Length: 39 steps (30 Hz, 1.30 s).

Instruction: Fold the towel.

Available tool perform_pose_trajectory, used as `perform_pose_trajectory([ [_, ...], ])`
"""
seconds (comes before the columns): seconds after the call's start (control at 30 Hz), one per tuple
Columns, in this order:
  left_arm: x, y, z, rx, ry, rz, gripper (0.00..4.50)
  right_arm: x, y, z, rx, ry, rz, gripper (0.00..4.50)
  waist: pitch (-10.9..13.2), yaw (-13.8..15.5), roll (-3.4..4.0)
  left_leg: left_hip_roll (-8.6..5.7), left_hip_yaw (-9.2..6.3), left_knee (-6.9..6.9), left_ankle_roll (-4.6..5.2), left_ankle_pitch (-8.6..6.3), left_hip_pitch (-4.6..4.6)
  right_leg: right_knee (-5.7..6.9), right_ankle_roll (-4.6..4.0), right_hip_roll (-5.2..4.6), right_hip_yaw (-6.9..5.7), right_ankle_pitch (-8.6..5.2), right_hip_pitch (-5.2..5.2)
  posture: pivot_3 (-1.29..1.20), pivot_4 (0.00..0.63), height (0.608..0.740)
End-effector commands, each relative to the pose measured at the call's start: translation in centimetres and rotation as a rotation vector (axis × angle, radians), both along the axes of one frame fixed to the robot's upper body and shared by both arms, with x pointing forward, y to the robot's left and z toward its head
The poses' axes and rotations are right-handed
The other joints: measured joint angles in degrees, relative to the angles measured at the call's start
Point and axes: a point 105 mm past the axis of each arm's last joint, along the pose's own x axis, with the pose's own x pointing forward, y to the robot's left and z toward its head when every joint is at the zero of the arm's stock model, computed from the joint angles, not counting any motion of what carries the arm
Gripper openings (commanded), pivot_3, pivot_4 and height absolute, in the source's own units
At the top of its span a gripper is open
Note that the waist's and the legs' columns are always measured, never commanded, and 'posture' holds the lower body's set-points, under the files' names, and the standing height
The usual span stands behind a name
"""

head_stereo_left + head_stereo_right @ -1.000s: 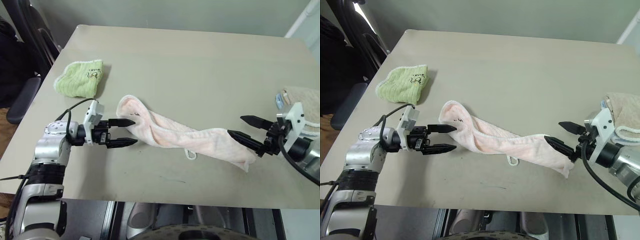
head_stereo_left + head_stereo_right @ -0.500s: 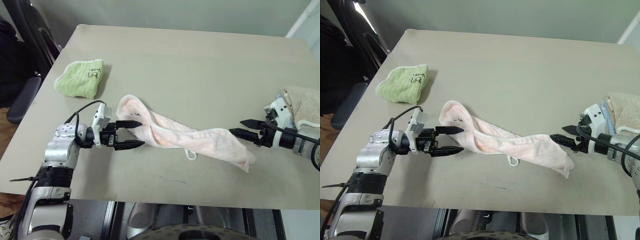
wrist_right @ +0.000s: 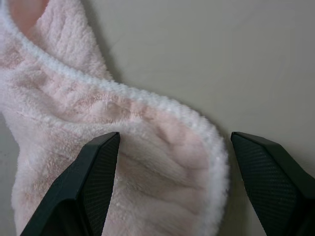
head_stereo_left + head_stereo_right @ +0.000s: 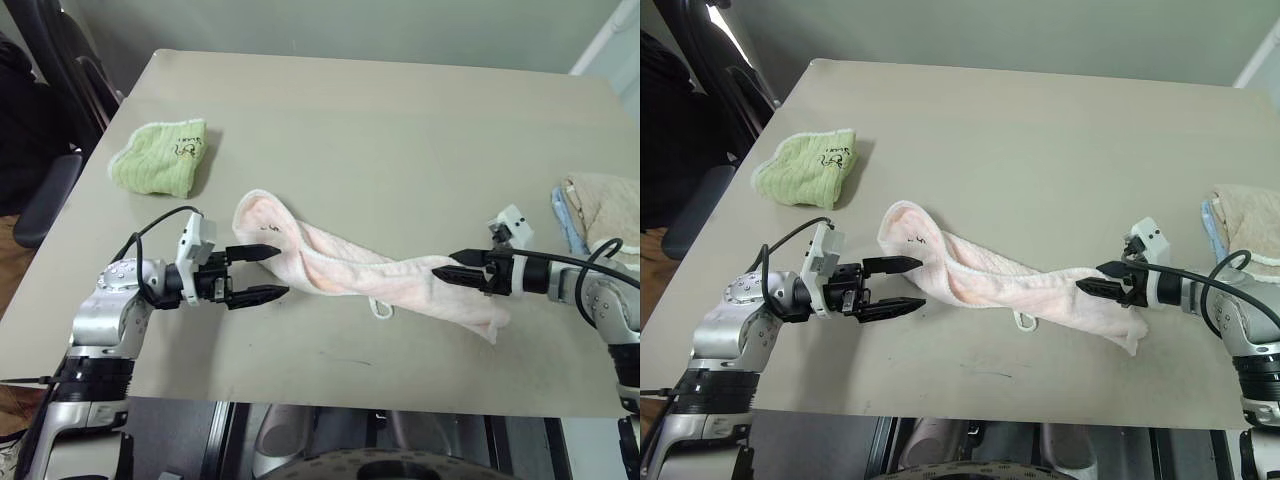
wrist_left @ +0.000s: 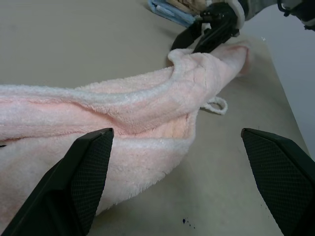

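The pale pink terry-cloth hand towel (image 4: 370, 270), mid-frame on the worktop (image 4: 400, 130), looks soft and limp (bunches easily); best pinched at its ends, where the left pincer (image 4: 262, 273) and right pincer (image 4: 455, 264) both gape wide, empty.

The right end effector (image 3: 170, 184) stands with its two black fingers (image 3: 93, 177) spread wide apart, their inner faces finely cross-hatched. Between them lies the towel (image 3: 98, 118), pale pink terry cloth with a thicker, whiter hem that curves from one side round toward the far finger. One finger sits over the pink pile, while the other stands just past the hem over the bare counter (image 3: 221, 59), a plain beige surface beyond the cloth.
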Motion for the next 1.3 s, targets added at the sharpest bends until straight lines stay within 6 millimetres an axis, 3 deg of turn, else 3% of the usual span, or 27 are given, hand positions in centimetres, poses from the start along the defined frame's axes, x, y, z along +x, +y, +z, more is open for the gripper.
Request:
perform_pose_trajectory([
  [0.03,-0.3,-0.5,1.3,-0.024,-0.037,0.003,4.5,0.2,0.4,0.2,0.006,-0.013,0.033,3.81,0.0,-0.08,0.0,0.0,0.0,0.0,0.0,0.0,0.0,0.0,-0.02,0.0,0.0,0.03,0.0,0.0,0.15,0.733],
  [0.27,-0.5,-1.0,1.6,-0.012,-0.035,0.011,4.5,0.5,0.2,0.0,-0.01,-0.009,0.059,3.81,0.0,-0.21,0.0,0.04,-0.01,-0.01,0.08,-0.04,0.05,0.05,-0.14,0.0,-0.04,0.12,0.0,0.0,0.15,0.733],
  [0.3,-0.5,-1.1,1.6,-0.011,-0.034,0.011,4.5,0.5,0.1,0.0,-0.011,-0.009,0.062,3.65,0.0,-0.21,0.0,0.04,-0.01,-0.01,0.08,-0.04,0.05,0.05,-0.15,0.0,-0.04,0.13,0.0,0.0,0.15,0.733],
  [0.43,-0.7,-1.3,1.8,-0.01,-0.035,0.012,4.5,0.4,0.4,0.2,-0.012,-0.026,0.097,2.58,0.0,-0.22,0.0,0.04,-0.01,-0.02,0.07,-0.04,0.05,0.05,-0.15,0.0,-0.05,0.13,0.0,0.0,0.15,0.733],
  [0.67,-0.5,-1.2,2.0,0.004,-0.041,0.025,4.5,0.7,0.6,0.3,-0.017,-0.054,0.107,0.03,0.0,-0.21,0.0,0.04,-0.01,-0.04,-0.01,0.0,0.03,0.02,-0.15,0.0,-0.05,0.12,-0.02,0.0,0.15,0.733],
  [0.83,-0.3,-1.1,2.1,0.009,-0.041,0.031,4.5,1.1,0.3,0.7,-0.028,-0.102,0.102,0.01,0.0,-0.22,0.01,0.05,-0.01,-0.04,0.0,-0.02,0.04,0.04,-0.16,0.0,-0.05,0.13,-0.02,0.0,0.15,0.733],
  [0.93,0.1,-0.8,2.1,0.012,-0.05,0.051,4.5,1.4,0.0,2.1,-0.03,-0.165,0.091,0.01,0.0,-0.21,0.01,0.05,-0.01,-0.04,-0.01,-0.02,0.04,0.04,-0.16,0.0,-0.05,0.13,-0.02,0.0,0.15,0.733],
  [1.07,1.4,0.2,2.3,0.015,-0.084,0.099,4.5,1.2,-0.5,6.2,-0.016,-0.296,0.076,0.01,0.05,-0.11,0.08,0.04,-0.01,-0.05,-0.07,-0.05,0.03,0.04,-0.17,0.0,-0.05,0.13,-0.03,0.0,0.15,0.733],
  [1.3,3.9,2.3,2.8,0.007,-0.148,0.206,4.5,0.2,-0.6,11.3,-0.024,-0.475,0.075,0.01,0.04,-0.09,0.08,0.04,-0.01,-0.06,-0.12,-0.05,0.02,0.04,-0.18,0.0,-0.05,0.12,-0.04,0.0,0.15,0.733],
])
